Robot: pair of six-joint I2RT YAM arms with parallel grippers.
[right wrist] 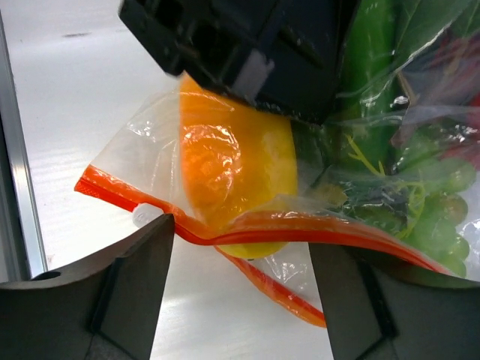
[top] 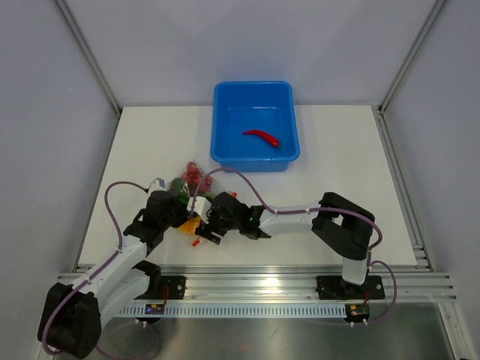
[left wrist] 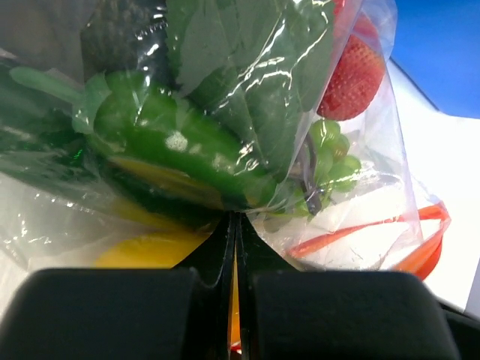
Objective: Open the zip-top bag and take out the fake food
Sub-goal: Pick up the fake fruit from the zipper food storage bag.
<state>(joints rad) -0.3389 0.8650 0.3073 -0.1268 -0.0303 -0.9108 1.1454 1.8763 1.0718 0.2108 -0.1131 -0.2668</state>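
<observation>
Zip-top bag (left wrist: 225, 135) near front edge of table (top: 337, 187), clamped in left tool (left wrist: 232, 225); right tool (right wrist: 240, 251) apart astride orange zip strip (right wrist: 300, 225)

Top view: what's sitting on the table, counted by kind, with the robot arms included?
Robot arms: 2 (left arm, right arm)
Blue tub: 1
Zip bag: 1
Red chili, loose in the tub: 1
Total: 5, not counting the toys bunched inside the bag.
</observation>
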